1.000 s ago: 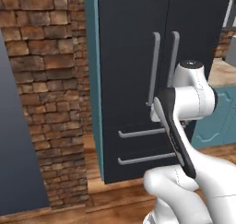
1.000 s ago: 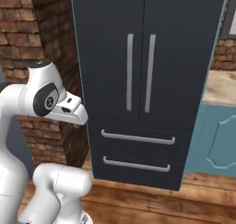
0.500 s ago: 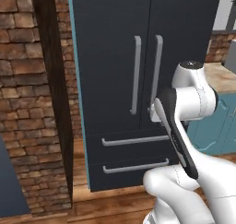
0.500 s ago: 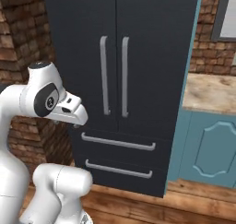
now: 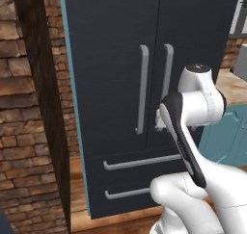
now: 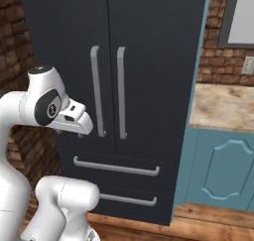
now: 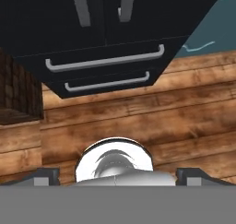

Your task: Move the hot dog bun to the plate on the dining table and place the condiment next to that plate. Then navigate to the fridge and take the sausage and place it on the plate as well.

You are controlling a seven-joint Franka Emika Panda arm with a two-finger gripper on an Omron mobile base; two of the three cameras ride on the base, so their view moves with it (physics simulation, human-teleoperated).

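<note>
The robot faces the fridge [image 6: 114, 86] at twelve o'clock, doors closed, so the sausage is presumably hidden inside. Its gripper [image 7: 117, 174] hangs released, empty. Next move, I reckon: grasp a door handle [image 6: 97, 91].

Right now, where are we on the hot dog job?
Robot faces the fridge, so the drive there looks about done. Bun and condiment steps can't be judged from here. The fridge doors are shut, handles untouched. The gripper is open and empty, pointing at the wooden floor. Left: open a door, take the sausage, carry it to the plate.
</note>
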